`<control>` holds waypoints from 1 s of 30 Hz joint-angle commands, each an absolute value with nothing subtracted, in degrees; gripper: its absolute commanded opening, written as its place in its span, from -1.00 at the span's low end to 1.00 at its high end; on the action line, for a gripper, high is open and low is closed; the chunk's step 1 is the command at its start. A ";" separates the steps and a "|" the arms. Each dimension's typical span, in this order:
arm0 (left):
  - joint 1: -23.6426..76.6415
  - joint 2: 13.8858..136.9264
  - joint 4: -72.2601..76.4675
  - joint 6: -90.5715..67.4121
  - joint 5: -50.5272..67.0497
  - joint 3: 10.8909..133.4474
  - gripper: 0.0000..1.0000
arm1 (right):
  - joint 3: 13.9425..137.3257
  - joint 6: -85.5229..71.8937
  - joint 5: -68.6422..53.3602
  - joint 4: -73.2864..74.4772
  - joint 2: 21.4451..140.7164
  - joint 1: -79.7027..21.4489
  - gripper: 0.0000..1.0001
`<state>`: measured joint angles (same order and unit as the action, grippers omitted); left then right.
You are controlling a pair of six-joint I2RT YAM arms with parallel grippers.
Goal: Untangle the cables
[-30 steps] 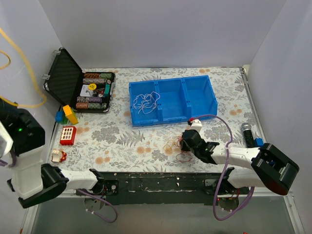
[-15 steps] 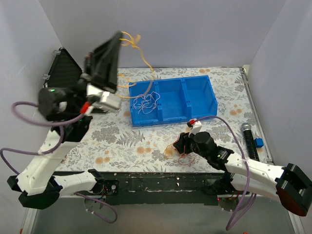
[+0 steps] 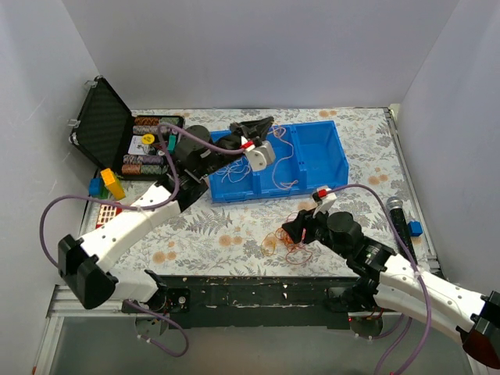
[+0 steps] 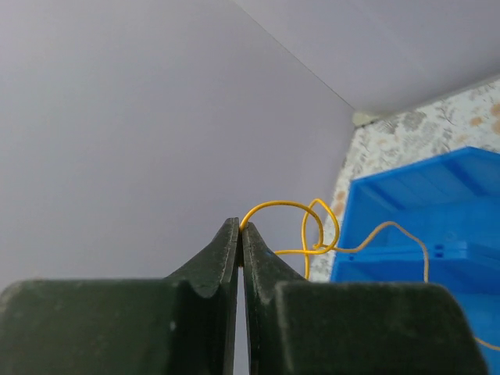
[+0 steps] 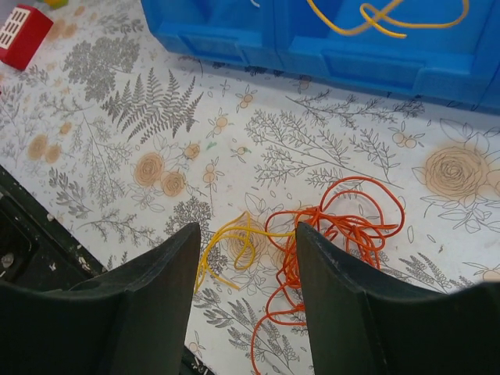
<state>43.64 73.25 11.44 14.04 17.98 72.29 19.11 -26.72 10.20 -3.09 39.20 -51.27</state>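
A: Left gripper [image 4: 241, 234] — state?
B: Jaws pressed together, pinching a loop of the orange-yellow cable [image 4: 312, 230]. In the top view it sits over the blue bin [image 3: 332, 152], near the divider between left and middle compartments.

A: White cable?
B: White cable [image 3: 283, 178] lies in the bin, in the left compartment. Exact routing too fine to resolve from above.

A: Right gripper [image 5: 246, 258]?
B: Fingers spread wide, holding nothing, poised above the floral table [image 5: 117, 101]. A tangle lies between the fingers in the wrist view: red cable [image 5: 344, 226] coiled to the right, a short yellow strand [image 5: 230, 246] touching it on the left.

A: Tangle relative to bin?
B: On the table in front of the bin, apart from it. A further yellow loop [image 5: 383, 16] lies inside the bin.
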 commanded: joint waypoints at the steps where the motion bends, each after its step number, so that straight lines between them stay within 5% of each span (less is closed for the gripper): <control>1: 43.59 78.65 16.78 11.08 16.26 70.58 -1.00 | 22.50 -27.24 14.14 -0.09 35.69 -51.07 0.21; 16: 40.70 95.09 36.20 8.00 2.20 76.54 -1.00 | 27.33 -28.65 24.08 8.26 29.97 -50.98 0.24; 30: 39.81 96.33 33.75 3.78 3.60 77.36 -1.00 | 26.54 -28.83 26.10 6.50 33.13 -50.98 0.24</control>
